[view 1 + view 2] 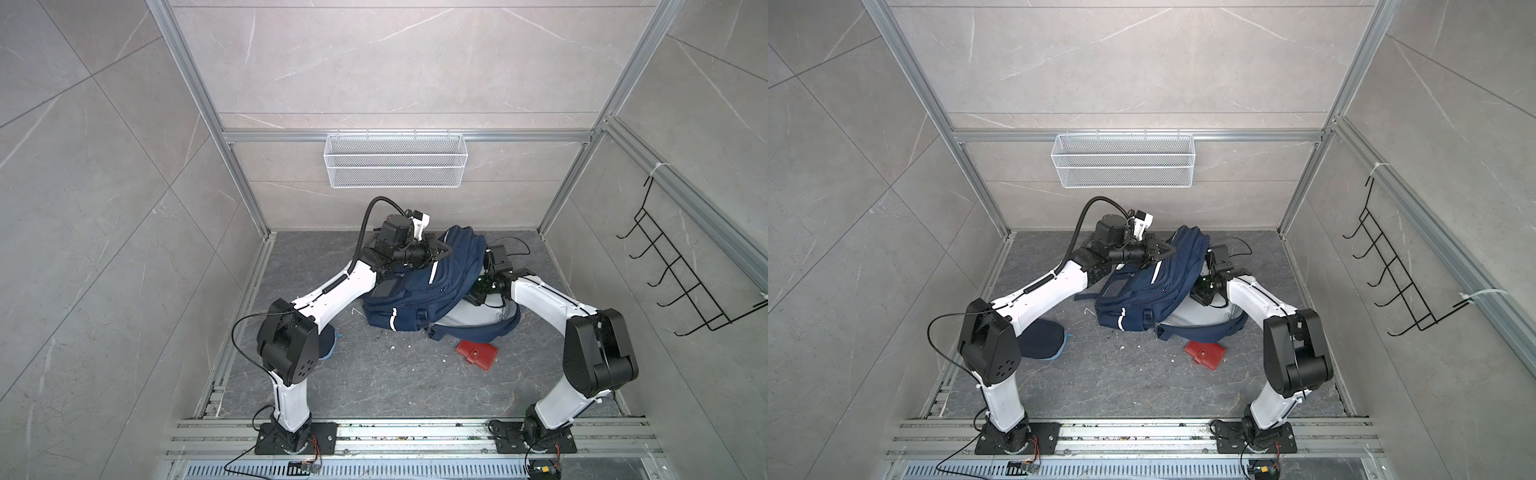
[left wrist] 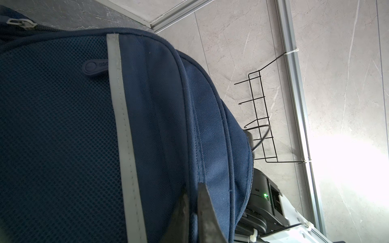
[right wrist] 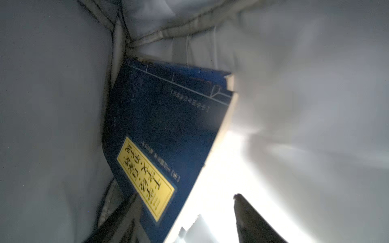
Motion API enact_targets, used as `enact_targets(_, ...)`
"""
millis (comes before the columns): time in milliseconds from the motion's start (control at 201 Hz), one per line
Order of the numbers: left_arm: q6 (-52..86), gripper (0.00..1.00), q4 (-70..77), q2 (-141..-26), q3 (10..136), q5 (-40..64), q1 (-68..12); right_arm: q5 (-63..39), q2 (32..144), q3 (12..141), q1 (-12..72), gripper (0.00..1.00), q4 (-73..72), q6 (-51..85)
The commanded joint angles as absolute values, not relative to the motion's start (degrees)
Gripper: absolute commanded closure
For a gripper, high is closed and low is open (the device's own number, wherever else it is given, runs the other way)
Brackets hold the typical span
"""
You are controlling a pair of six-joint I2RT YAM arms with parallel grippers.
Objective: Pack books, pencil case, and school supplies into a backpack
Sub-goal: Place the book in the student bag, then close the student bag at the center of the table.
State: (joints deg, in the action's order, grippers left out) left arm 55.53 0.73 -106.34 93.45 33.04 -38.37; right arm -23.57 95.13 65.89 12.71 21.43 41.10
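- Grey stone-look worktop [image 1: 374,386] floors a cell of pale tiled walls and aluminium frame. Both arm bases sit on rails along its near edge.
- Nearest of the task's things, the red snap case [image 1: 477,354] lies flat to the right of the middle. It is just in front of the backpack's strap and apart from it.
- Toward the left edge, the pencil case [image 1: 1044,338] lies partly hidden under the left arm's elbow.
- Behind both, from the middle toward the far edge, the backpack [image 1: 415,291] lies slumped with its front pockets up. Its main mouth gapes toward the right edge, with pale lining showing.
- The right claw [image 3: 187,196] is inside that mouth with its jaws standing apart.
- The navy book [image 3: 164,126] with the yellow label rests against the lining, and nothing grips it. I cannot make out a second book beside it.
- Farther back, the left claw [image 2: 192,189] is pinched together on a fold of the backpack's upper seam, lifting that side and propping the mouth wide.
- Step in hand, as I judge it: the end of placing a book.
- The next move calls for the right claw to draw straight out without snagging the lining or dragging the book. It can then go for the red snap case or the pencil case while the left claw holds its fold.
- On the far wall hangs a wire basket [image 1: 395,160], and on the right wall a hook rack [image 1: 681,282]. Neither plays a part.
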Motion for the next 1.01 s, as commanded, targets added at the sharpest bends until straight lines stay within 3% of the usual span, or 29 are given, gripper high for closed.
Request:
enact_targets(0, 55.46, 1.0, 11.77, -104.85, 94.62, 32.91, -38.54, -21.15, 90.54, 67.16, 11.46, 0.24, 26.2, 37.86)
enact_targets(334, 54.42, 1.0, 9.5, -105.98, 92.02, 30.4, -38.5, -19.72, 71.09, 58.28, 3.84, 0.22, 37.99, 31.87)
enact_targets(543, 54.62, 1.0, 8.25, -107.51, 89.65, 29.47, -38.63, -10.54, 68.98, 66.35, -0.07, 0.21, 46.82, 26.66)
enact_targets(886, 53.33, 1.0, -1.08, -111.38, 91.08, 23.32, -41.72, -2.14, 63.54, 68.19, 2.64, 0.22, 49.22, 20.44)
enact_targets(1006, 52.56, 0.8, -6.76, -109.99, 91.68, 19.78, -43.46, -2.9, 61.08, 67.98, 6.21, 0.21, 48.75, 16.75)
